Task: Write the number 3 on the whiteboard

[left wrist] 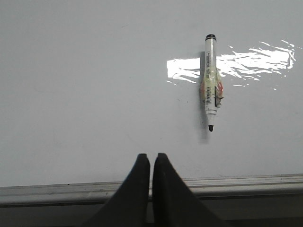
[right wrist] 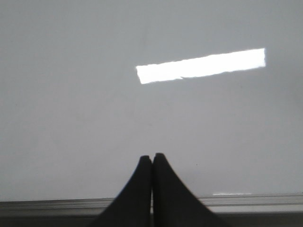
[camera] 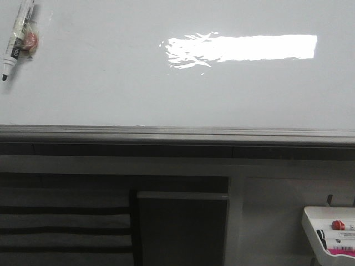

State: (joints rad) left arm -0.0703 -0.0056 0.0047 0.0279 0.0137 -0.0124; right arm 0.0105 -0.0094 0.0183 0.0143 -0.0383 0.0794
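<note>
The whiteboard [camera: 111, 83] fills the upper part of the front view, glossy white with a bright rectangular reflection; no marker strokes of the number 3 show on it. A white marker [camera: 15, 39] with a black tip pointing down lies on the board at the far left; it also shows in the left wrist view as a marker [left wrist: 210, 82], ahead and to the right of my left gripper [left wrist: 151, 156]. The left gripper is shut and holds nothing. My right gripper [right wrist: 152, 157] is shut and empty too, over the bare whiteboard [right wrist: 71, 118]. Neither gripper shows in the front view.
A grey metal ledge [camera: 177, 133] runs along the board's near edge. A small white tray [camera: 316, 221] with several markers stands at the lower right. Below the ledge are a dark panel [camera: 183, 227] and striped slats [camera: 61, 221].
</note>
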